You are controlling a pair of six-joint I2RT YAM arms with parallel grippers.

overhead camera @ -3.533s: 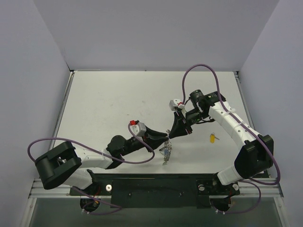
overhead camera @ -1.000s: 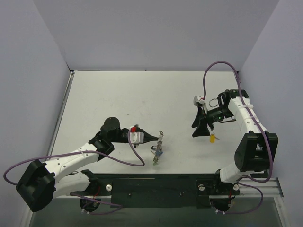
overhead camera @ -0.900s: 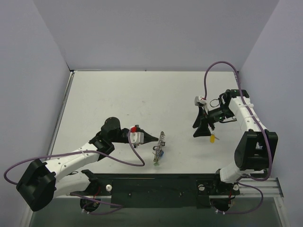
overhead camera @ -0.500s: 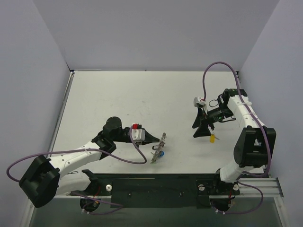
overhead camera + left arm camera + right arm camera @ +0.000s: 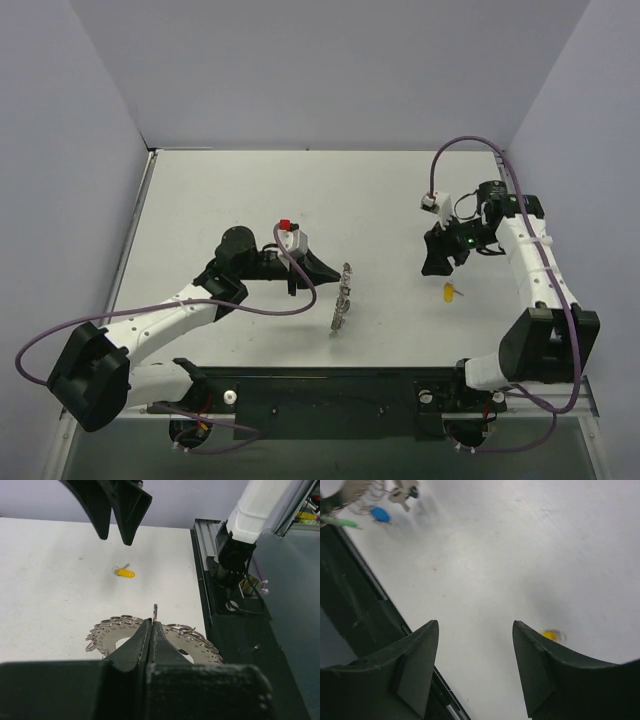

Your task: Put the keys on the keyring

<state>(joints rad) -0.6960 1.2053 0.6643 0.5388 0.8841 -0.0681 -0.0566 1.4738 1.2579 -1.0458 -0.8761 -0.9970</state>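
Note:
My left gripper (image 5: 334, 273) (image 5: 152, 623) is shut on the keyring (image 5: 343, 296) (image 5: 107, 634), a silvery disc-like loop rimmed with small rings, held on edge well above the table. A blue key (image 5: 380, 514) and a green key (image 5: 341, 522) hang by the keyring (image 5: 364, 487) in the right wrist view. The yellow key (image 5: 450, 292) (image 5: 124, 572) (image 5: 551, 635) lies loose on the table. My right gripper (image 5: 433, 266) (image 5: 475, 625) hovers open just beyond it, nothing between its fingers (image 5: 112, 510); the yellow key sits beside the right finger's tip.
The white table (image 5: 250, 210) is walled at the back and on both sides. A black rail (image 5: 320, 385) with the arm bases runs along the near edge.
My left gripper has carried the keyring a little away from the near rail and turned it. The right gripper has come down and moved across towards the yellow key, its jaws much wider.

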